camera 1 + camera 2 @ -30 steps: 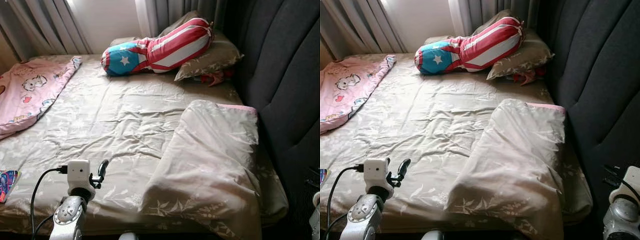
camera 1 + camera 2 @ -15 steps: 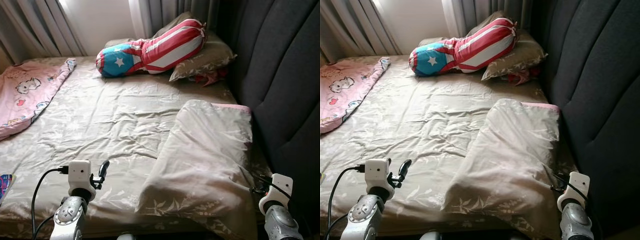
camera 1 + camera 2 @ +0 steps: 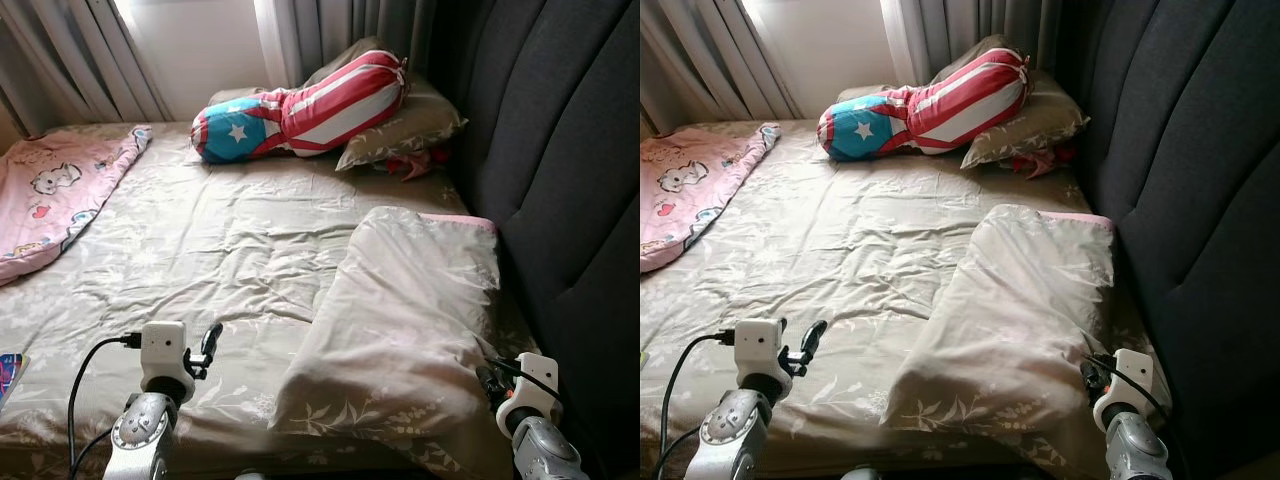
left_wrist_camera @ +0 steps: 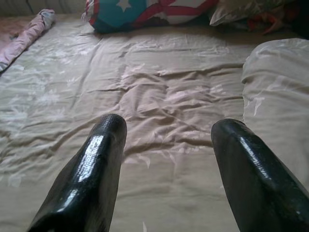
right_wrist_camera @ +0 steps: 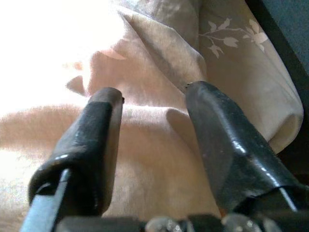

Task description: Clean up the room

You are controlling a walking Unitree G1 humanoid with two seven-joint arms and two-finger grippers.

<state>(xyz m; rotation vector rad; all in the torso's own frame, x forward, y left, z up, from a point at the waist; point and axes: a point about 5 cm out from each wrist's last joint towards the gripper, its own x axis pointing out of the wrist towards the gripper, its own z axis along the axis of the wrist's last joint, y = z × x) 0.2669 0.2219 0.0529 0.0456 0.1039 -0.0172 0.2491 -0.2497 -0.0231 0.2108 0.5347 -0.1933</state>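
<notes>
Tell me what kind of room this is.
Most likely a bedroom: a bed with a rumpled floral sheet, a padded dark headboard, pillows at its far end, and curtains behind.

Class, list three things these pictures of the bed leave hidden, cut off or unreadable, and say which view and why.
1. Colourful flat item: left eye view, cut by the picture's edge; unidentifiable.
2. Red thing: mostly hidden under the grey pillow.
3. Folded blanket: right wrist view, its upper part washed out by glare beyond the right gripper.
</notes>
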